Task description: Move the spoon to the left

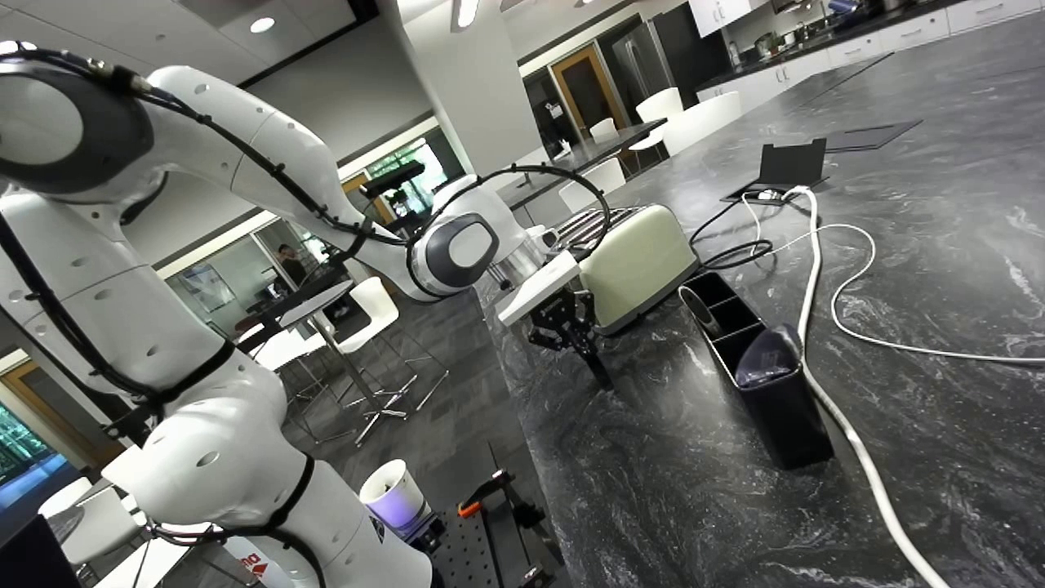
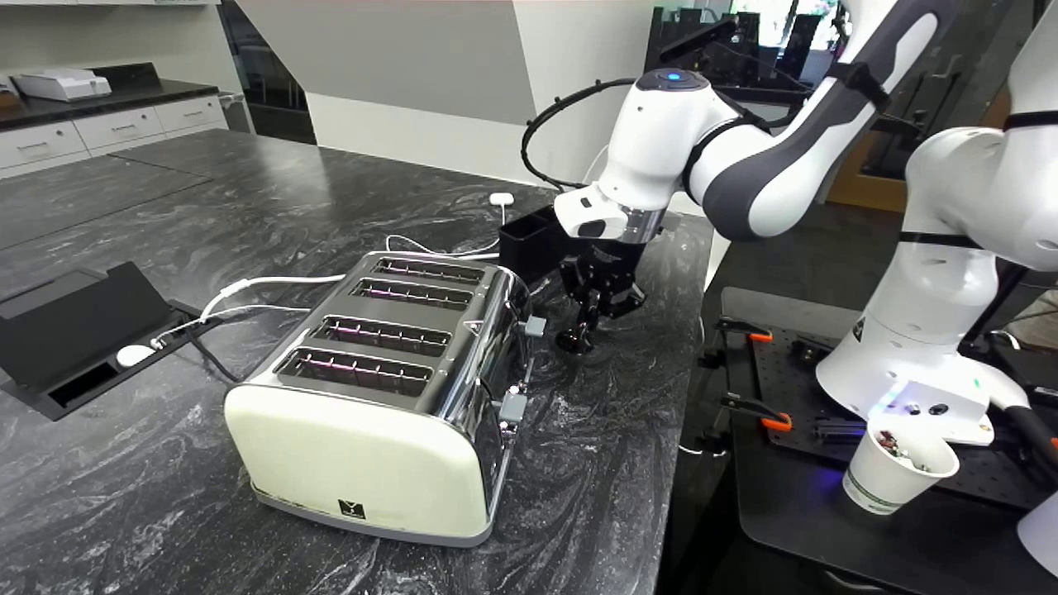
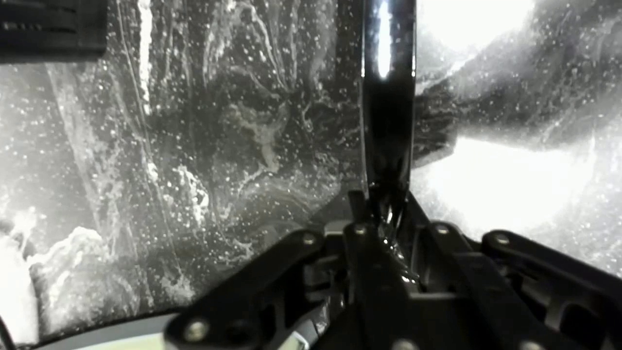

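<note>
The gripper point(image 3: 387, 214) stands narrow and holds the spoon point(image 3: 388, 112) between its two fingers at a slim stretch of the stem. The spoon is low over the counter point(image 1: 653, 490), inside the robot-side edge and near it; contact with the surface cannot be told. Because the black stem is glossy and gripped at a single short place, it may pivot or slip in the fingers during the leftward move; an abrupt start, or the lower end dragging on the counter, is the likeliest cause. A spoon lost here could skid over the robot-side edge. Its long axis runs roughly parallel to that edge, though any tilt is hard to judge. From the fingers a broader shaft, presumably the handle, points away from the toaster point(image 2: 355, 463), toward the counter end where the black divided box point(image 1: 788, 425) stands farther in from the edge. The opposite, rounded end, apparently the head point(image 2: 573, 340), shows in an exterior view just beneath the fingers and seems to point toward the toaster.
</note>
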`<state>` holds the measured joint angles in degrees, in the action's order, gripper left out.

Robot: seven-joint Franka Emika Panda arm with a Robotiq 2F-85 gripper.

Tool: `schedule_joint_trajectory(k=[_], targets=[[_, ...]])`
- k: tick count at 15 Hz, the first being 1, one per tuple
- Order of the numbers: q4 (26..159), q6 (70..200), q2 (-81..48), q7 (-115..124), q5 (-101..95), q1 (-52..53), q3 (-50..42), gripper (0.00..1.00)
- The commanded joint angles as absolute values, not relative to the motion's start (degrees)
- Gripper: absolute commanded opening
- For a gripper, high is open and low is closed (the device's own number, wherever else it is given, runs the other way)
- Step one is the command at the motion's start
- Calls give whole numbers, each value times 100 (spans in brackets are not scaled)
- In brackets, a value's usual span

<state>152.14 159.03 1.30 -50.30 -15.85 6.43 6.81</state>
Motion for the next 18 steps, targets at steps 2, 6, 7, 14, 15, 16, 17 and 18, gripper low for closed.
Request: schedule_joint_trajectory(k=[2, 6, 7, 14, 15, 16, 17, 18], targets=[[15251, 15717, 93, -5047, -1440, 864, 847, 5], [15339, 15748, 4, -5165, -1212, 959, 958, 5], [15354, 15756, -24, -5201, -1121, 973, 982, 5], [15565, 15857, 4, -5762, -204, 1004, 1155, 45], [15593, 15857, 50, -5750, -187, 1005, 1162, 50], [15638, 15891, 115, -5712, -208, 1007, 1162, 58], [15670, 15902, 170, -5723, -230, 1009, 1164, 65], [15730, 15907, 293, -5611, -397, 1014, 1150, 73]])
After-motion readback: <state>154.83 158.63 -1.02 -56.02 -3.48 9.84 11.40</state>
